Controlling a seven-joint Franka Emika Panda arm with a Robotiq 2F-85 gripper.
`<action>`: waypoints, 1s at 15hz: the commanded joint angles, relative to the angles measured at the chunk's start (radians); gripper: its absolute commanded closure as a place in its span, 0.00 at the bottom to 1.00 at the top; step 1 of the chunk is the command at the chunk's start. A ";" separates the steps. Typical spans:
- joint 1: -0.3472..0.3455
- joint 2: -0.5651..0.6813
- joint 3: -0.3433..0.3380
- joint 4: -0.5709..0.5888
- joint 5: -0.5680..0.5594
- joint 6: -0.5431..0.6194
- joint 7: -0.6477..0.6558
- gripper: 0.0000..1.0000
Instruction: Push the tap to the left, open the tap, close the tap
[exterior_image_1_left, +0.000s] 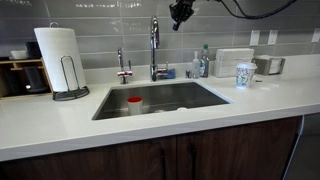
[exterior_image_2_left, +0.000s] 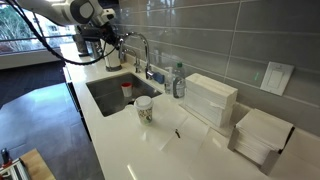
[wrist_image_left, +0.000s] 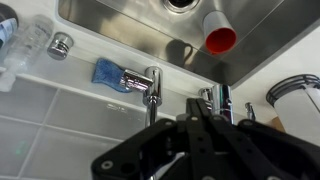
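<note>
Jaws of the black gripper (exterior_image_1_left: 178, 22) are pressed together, empty. It hangs beside the top of the tall chrome gooseneck tap (exterior_image_1_left: 154, 45) at the white counter's (exterior_image_1_left: 60, 125) rear edge.

Kitchen: steel sink (exterior_image_1_left: 190, 96), tiled backsplash (exterior_image_1_left: 100, 38).

Looking down on a tall shiny chrome tap (wrist_image_left: 150, 88) beside a stainless steel sink basin (wrist_image_left: 110, 22).
The black robot gripper (wrist_image_left: 196, 106) fills the frame below and right of the tap, its fingers drawn together. Just left of the tap lies a blue sponge (wrist_image_left: 108, 72); farther left are a round chrome cap (wrist_image_left: 60, 45) and a clear bottle (wrist_image_left: 20, 40). Up and right of the tap, in the basin, sits a white cup with a red inside (wrist_image_left: 219, 38).
</note>
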 joint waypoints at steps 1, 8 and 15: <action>0.019 0.087 -0.001 0.095 0.033 0.014 -0.002 0.95; 0.028 0.176 0.001 0.170 0.096 0.067 -0.016 0.94; 0.032 0.159 -0.005 0.160 0.081 0.049 -0.001 0.94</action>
